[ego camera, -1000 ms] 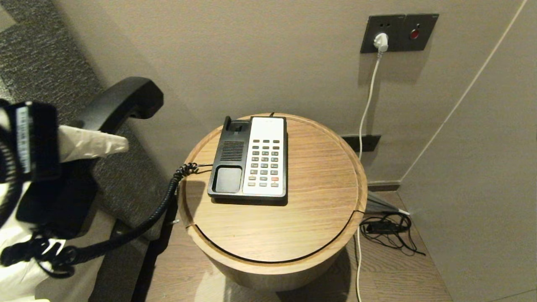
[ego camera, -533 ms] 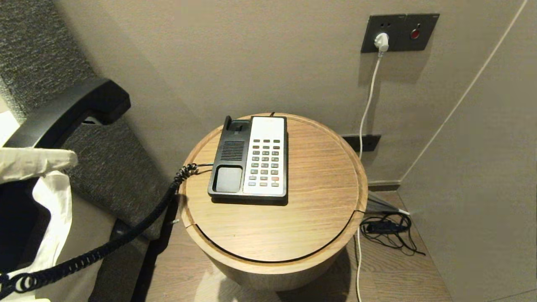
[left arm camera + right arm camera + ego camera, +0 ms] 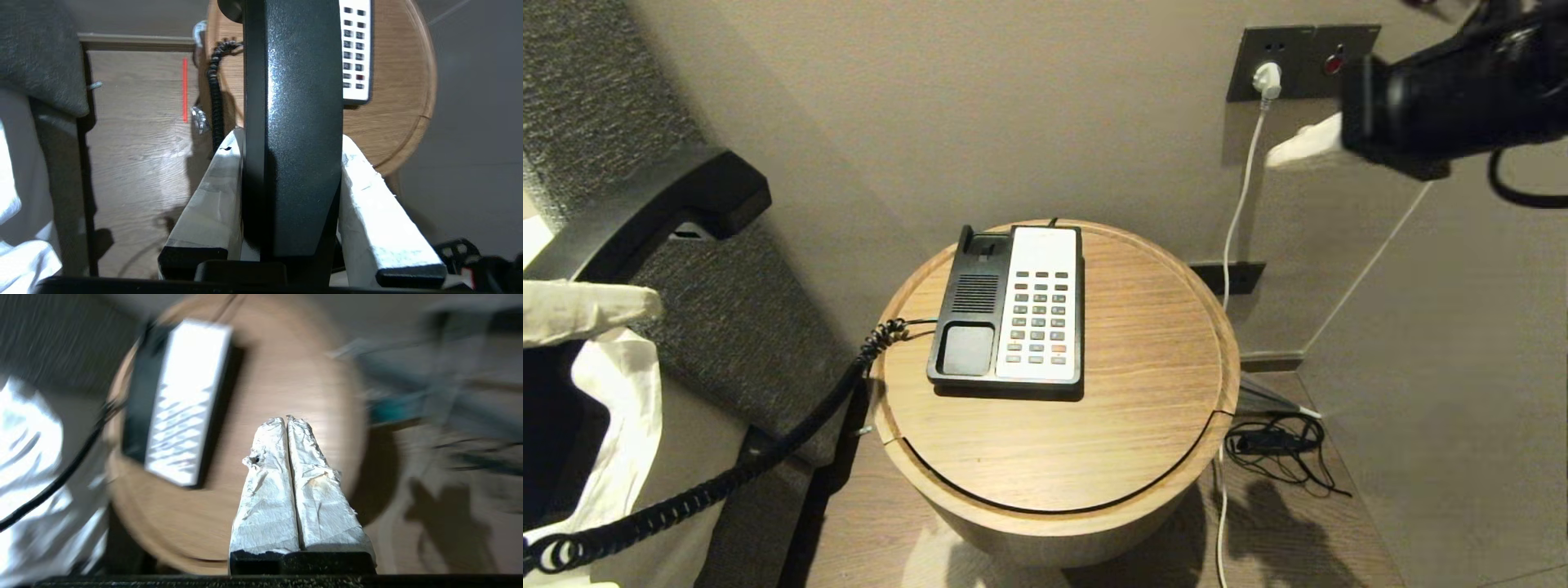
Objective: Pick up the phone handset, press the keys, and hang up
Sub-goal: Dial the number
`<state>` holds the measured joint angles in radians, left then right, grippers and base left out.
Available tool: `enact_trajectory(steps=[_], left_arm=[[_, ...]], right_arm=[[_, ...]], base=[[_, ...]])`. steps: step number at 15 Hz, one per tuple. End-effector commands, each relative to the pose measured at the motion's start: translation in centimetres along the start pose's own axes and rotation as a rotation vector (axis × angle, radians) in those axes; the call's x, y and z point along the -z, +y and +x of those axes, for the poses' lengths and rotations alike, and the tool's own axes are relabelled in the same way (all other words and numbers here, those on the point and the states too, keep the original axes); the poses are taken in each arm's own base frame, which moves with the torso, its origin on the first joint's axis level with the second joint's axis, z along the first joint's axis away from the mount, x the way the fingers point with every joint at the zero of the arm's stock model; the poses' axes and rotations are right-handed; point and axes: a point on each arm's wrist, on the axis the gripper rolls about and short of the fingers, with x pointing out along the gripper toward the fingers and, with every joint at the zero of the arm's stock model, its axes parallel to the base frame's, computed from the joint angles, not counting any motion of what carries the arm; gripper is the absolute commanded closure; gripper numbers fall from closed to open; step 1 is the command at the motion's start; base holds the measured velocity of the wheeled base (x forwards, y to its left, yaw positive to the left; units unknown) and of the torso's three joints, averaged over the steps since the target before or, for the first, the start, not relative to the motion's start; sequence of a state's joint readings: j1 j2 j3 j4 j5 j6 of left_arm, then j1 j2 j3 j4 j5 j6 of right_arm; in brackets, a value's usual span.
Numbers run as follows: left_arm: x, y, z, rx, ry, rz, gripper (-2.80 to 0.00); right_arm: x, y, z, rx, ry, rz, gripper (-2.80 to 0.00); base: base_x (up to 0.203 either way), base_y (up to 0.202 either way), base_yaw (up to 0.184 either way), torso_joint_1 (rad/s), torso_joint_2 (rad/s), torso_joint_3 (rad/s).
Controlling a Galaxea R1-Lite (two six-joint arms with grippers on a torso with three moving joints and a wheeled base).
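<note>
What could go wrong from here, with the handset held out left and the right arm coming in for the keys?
1. The coiled cord hangs from the phone base over the table edge to the phone handset held in the left gripper; more pull could drag the base.
2. The right gripper, fingers shut, is high near the wall plug; a stray swing may snag it.
3. The keys are small and close-packed, so the wrapped fingertips could press two.
</note>
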<state>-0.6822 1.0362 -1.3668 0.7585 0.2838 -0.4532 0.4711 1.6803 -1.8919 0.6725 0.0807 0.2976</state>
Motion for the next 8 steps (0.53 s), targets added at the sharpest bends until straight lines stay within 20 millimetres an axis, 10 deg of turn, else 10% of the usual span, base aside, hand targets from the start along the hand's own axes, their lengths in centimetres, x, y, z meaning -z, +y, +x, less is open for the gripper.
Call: enact_trajectory(steps=[1,8], left_arm=[[0.2,0.3,0.0,-0.024,-0.001,-0.007,0.0],[0.9,0.7,-0.3,-0.027,0.01,-0.012,0.0]], right_arm=[[2.8,3.9,7.0,-0.059,0.171,0.017,0.0],[6.3,8.1,9.8,-0.111,0.309,0.046,0.0]], base=[[0.0,0.0,0.0,0.0,0.0,0.0],[0.0,0.0,0.0,0.0,0.0,0.0]])
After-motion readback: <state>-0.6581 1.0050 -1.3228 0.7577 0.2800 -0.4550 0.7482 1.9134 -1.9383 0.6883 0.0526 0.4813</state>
